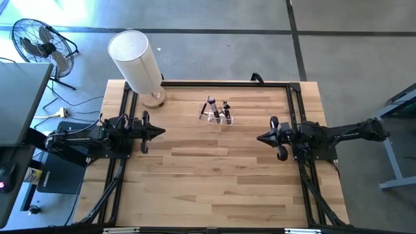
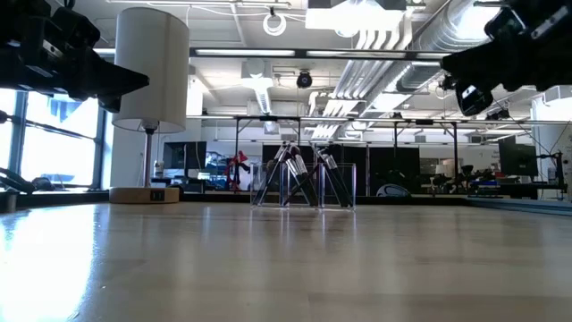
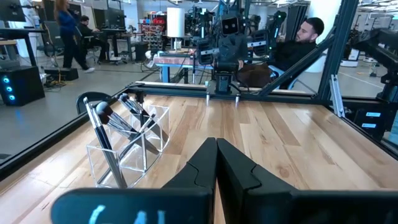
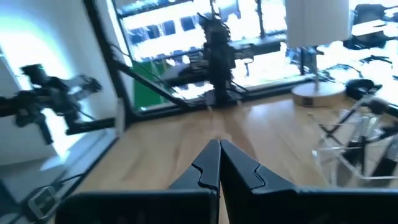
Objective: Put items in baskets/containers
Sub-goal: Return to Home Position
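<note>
Brushes (image 3: 101,113) seemingly inside clear holder (image 3: 158,134)

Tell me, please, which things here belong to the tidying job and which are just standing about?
Belong to the job:
brushes, leaning in the clear holder
left gripper and right gripper, both shut and empty, either side of the holder

Just standing about:
white lamp, at the table's far corner
fan, on the floor
</note>
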`<state>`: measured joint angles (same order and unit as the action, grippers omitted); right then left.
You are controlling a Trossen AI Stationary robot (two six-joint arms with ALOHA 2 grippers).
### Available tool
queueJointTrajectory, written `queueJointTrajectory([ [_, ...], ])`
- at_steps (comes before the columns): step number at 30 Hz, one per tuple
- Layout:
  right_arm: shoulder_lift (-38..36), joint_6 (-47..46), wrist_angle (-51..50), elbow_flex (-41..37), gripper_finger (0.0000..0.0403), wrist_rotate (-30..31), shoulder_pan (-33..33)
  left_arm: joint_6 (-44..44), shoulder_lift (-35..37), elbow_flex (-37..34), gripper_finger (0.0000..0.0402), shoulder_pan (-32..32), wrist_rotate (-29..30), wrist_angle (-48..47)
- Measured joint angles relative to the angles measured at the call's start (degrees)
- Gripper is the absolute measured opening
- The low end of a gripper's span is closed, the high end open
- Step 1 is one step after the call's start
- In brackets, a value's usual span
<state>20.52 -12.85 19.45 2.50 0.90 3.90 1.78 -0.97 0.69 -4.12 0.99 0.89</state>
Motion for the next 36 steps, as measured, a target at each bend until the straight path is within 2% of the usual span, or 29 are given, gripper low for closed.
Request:
queueJointTrajectory([
  [6, -9.5, 1.3, -8.7, -1.9, 0.0, -1.2, 2.9, 0.0, 0.0, 0.0, 0.0001, 0.0, 0.0, 0.0],
  [11, -13.2, 1.1, -16.5, -2.0, 0.0, 0.3, 3.8, 0.0, 0.0, 0.0, 0.0002, 0.0, 0.0, 0.0],
  [20, -13.1, 4.0, -17.8, -1.9, 0.0, 1.7, 3.7, 0.0, 0.0, 0.0, 0.0002, 0.0, 0.0, 0.0],
  [36, -13.1, 3.9, -18.0, -2.0, 0.0, 1.8, 3.7, 0.0, 0.0, 0.0, 0.0002, 0.0, 0.0, 0.0],
])
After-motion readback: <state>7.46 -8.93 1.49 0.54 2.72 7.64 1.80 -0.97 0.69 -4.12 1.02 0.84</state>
